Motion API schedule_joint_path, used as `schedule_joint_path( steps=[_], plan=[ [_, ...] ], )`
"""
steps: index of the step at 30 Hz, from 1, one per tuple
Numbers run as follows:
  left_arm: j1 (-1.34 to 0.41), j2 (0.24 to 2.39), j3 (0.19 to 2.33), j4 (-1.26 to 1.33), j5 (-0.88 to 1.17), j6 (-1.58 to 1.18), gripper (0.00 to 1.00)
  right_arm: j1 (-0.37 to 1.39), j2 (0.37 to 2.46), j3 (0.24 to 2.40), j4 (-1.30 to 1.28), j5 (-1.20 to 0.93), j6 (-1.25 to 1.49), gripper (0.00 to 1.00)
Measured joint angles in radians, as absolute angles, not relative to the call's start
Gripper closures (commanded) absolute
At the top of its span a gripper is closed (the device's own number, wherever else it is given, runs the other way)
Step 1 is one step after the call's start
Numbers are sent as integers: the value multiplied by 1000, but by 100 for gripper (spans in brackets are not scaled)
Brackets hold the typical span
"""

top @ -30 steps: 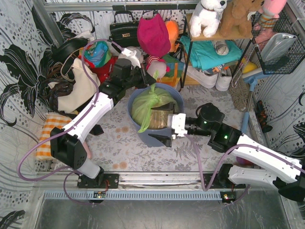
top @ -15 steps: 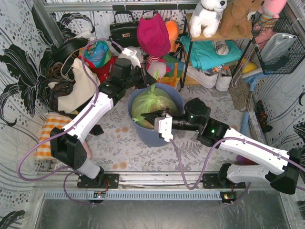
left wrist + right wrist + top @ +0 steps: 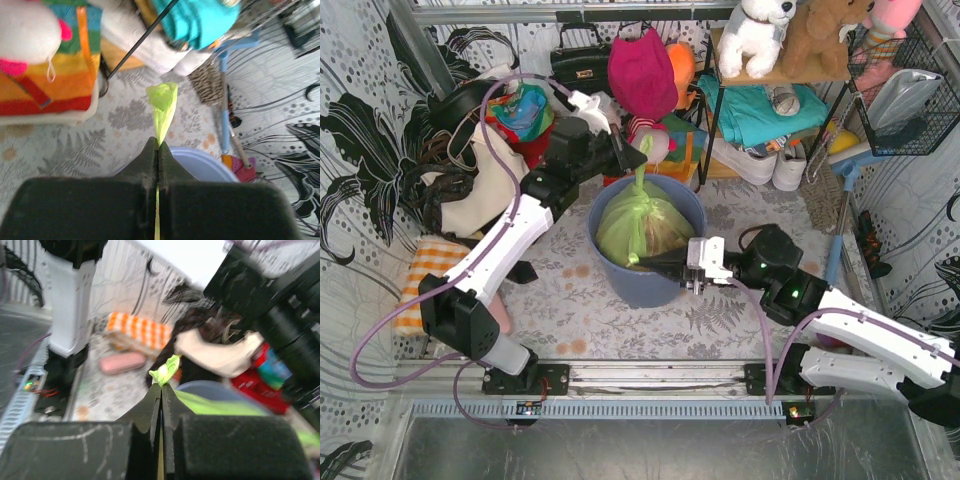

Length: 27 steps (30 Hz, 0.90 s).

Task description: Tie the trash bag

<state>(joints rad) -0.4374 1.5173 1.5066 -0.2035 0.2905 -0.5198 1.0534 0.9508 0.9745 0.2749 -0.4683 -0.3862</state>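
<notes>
The light-green trash bag (image 3: 645,222) sits in the blue-grey bin (image 3: 620,282), brown paper showing through. My left gripper (image 3: 642,152) is shut on one ear of the bag, stretched taut up past the bin's far rim. In the left wrist view the green ear's tip (image 3: 163,99) sticks out beyond the closed left gripper (image 3: 158,145). My right gripper (image 3: 648,261) is shut on another ear at the bin's near side. Its crumpled green end (image 3: 166,371) pokes past the right gripper (image 3: 161,386), with the bag (image 3: 215,403) spreading to the right.
A cluttered pile of bags and clothes (image 3: 480,170) lies at the back left. A shelf (image 3: 760,110) with stuffed toys and clothes stands behind the bin. An orange-checked cloth (image 3: 425,275) and a pink case (image 3: 121,362) lie to the left. A broom (image 3: 840,215) is at the right.
My right gripper has gone from open beside the bin to shut on a bag ear at the near side. The left gripper has pulled its ear farther up, stretching it taut.
</notes>
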Motion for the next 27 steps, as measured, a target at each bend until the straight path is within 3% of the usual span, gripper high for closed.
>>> schedule_joint_path(
  steps=[7,16,22,24,25,27],
  plan=[
    [-435,1569,1435,-208,240,-507,100,1054,916,738,342,-467,-152,100],
    [-427,1596,1650,-275,220,-474,100,1054,909,862,447,-506,-39,100],
    [-424,1545,1596,-231,236,-478,100,1055,883,867,501,-523,-12,97],
    [-424,1542,1554,-222,252,-483,100,1055,857,841,474,-509,-35,58],
    [-424,1545,1534,-221,263,-486,100,1055,846,836,446,-504,-57,43],
    [-424,1552,1489,-223,283,-495,100,1055,837,839,374,-500,-131,28]
  ],
)
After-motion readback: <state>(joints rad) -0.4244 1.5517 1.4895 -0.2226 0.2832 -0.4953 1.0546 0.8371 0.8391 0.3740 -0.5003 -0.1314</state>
